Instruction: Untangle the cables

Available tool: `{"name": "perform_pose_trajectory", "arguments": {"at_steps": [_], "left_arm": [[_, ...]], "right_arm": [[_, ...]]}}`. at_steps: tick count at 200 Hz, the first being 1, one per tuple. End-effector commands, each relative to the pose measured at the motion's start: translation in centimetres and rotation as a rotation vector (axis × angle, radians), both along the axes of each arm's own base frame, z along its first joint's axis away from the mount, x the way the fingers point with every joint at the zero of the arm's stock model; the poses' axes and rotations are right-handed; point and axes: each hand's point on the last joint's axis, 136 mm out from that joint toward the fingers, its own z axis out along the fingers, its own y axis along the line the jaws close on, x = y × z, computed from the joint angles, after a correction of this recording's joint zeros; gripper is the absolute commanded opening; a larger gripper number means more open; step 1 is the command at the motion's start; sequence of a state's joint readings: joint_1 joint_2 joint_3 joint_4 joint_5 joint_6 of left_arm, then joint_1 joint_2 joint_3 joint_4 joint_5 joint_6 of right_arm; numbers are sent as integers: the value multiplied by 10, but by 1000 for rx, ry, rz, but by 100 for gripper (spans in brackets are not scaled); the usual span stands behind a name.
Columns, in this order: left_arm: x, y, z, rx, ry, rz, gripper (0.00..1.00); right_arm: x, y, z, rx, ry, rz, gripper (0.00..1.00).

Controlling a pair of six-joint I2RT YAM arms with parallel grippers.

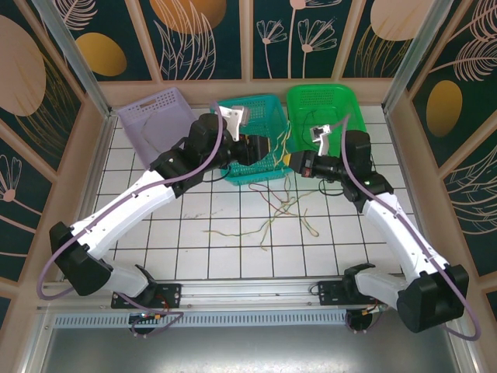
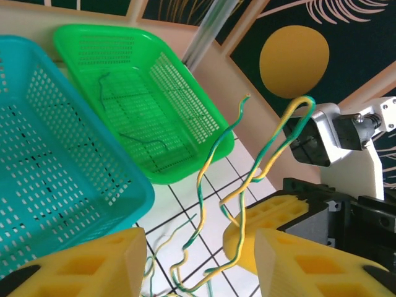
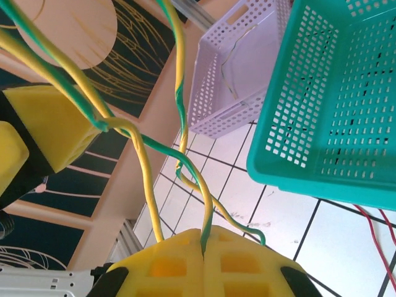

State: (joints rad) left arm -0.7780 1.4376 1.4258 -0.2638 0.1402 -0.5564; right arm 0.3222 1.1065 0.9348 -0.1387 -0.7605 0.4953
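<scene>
Above the white-tiled table (image 1: 194, 249), the right gripper (image 3: 204, 250) is clamped tight on a twisted green-and-yellow cable (image 3: 147, 185), the strands rising out of the seam between its closed yellow fingers. The left gripper (image 2: 198, 238) faces it at close range with its jaws standing apart. The strands loop across that gap, and whether they touch either pad cannot be told. The held cable hangs in the air in front of the teal basket (image 3: 322, 93), with the lilac basket (image 3: 229, 93) beyond. More loose cables (image 1: 272, 221) – green, yellow and reddish – lie sprawled on the tiles between the two arms, a red cable (image 3: 377, 241) among them, near the teal basket. Thin dark strands rest inside the green basket (image 2: 182, 86).
</scene>
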Motion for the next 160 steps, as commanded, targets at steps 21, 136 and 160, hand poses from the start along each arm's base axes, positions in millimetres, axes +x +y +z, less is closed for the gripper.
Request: {"name": "perform_pose_trajectory", "arguments": {"at_steps": [21, 136, 160], "left_arm": [[-5, -4, -11, -25, 42, -29, 48], [-13, -12, -23, -187, 79, -250, 49], [-8, -4, -32, -193, 93, -258, 49]], "right_arm": [[2, 7, 19, 14, -66, 25, 0], [-21, 23, 21, 67, -5, 192, 0], [-22, 25, 20, 71, 12, 217, 0]]}}
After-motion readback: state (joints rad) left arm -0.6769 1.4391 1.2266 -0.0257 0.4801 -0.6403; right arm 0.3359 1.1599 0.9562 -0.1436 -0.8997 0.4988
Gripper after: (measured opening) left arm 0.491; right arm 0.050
